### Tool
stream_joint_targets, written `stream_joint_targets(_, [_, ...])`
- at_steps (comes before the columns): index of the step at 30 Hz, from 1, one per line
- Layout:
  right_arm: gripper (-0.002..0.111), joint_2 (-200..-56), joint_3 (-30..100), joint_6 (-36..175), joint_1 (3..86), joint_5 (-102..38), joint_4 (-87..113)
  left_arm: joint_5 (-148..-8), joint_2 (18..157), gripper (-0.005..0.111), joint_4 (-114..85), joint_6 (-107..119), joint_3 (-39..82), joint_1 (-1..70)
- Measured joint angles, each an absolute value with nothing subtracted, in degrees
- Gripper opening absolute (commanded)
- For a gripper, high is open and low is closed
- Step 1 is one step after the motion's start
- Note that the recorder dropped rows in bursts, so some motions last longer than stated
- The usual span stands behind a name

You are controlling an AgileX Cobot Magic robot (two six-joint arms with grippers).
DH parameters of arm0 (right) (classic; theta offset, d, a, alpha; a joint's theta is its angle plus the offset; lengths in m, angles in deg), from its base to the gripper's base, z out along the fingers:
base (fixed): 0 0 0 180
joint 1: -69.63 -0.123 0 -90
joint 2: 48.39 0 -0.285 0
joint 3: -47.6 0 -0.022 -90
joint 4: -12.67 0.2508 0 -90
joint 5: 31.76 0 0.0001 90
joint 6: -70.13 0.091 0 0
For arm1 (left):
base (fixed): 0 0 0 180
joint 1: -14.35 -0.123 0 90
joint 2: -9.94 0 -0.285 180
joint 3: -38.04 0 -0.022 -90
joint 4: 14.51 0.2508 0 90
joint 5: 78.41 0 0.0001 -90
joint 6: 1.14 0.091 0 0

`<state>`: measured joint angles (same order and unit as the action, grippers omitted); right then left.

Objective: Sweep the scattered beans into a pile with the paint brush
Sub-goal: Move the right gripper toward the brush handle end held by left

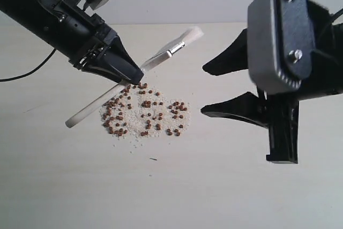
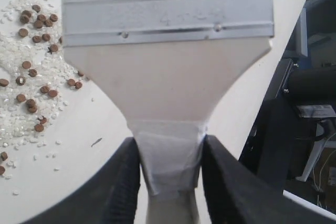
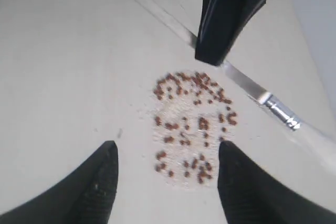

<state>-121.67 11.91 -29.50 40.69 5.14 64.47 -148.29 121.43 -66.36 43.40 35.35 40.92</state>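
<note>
— On the pale table (image 1: 241, 186), near its middle: beans (image 1: 115, 116), reddish-brown, mixed with off-white crumbs, gathered into one loose pile (image 1: 143, 112). Same cluster in the right wrist view, roughly round, with a few strays at the rim
— And the paint brush (image 1: 158, 58)?
— Clamped in the left gripper (image 1: 135, 77), slanted along the far side of the pile in the exterior view. Handle end (image 1: 72, 122) low, toward the left; white bristles (image 1: 192, 35) raised, toward the right, clear of the beans. Contact between handle end and table: cannot tell
— Grip point?
— Narrow part of the wooden handle, wrapped there in white tape (image 2: 169, 156). Black fingers (image 2: 123, 182) pressed against both sides of that wrap, no gap visible. Silver ferrule (image 2: 168, 17) beyond the flare of the handle, broad face toward the wrist camera
— Right gripper (image 1: 203, 89)?
— Hovering to the right of the pile, raised off the table, jaws spread wide, holding nothing. From its own camera, both fingers well apart, with the pile showing between and beyond them
— Anything else down there?
— One small dark sliver (image 1: 154, 159), alone on the near side of the pile, apart from the beans. Black cable (image 1: 27, 71) at the left edge, below the left arm
</note>
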Motion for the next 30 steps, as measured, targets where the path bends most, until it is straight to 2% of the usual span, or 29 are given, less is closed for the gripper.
stream_joint_targets(6, [0.054,-121.76,11.91,-30.11,27.37,-7.14,44.21,-148.29,121.43,0.0,-66.22,44.49,35.35,40.92])
stream_joint_targets(16, [0.057,-127.8,11.91,-30.31,17.07,-18.89,27.77,-148.29,121.43,0.0,-65.89,45.07,35.35,40.92])
stream_joint_targets(30, [0.057,-142.73,12.17,-30.66,13.21,-37.09,18.76,-148.29,121.43,0.0,-65.8,46.37,35.35,40.92])
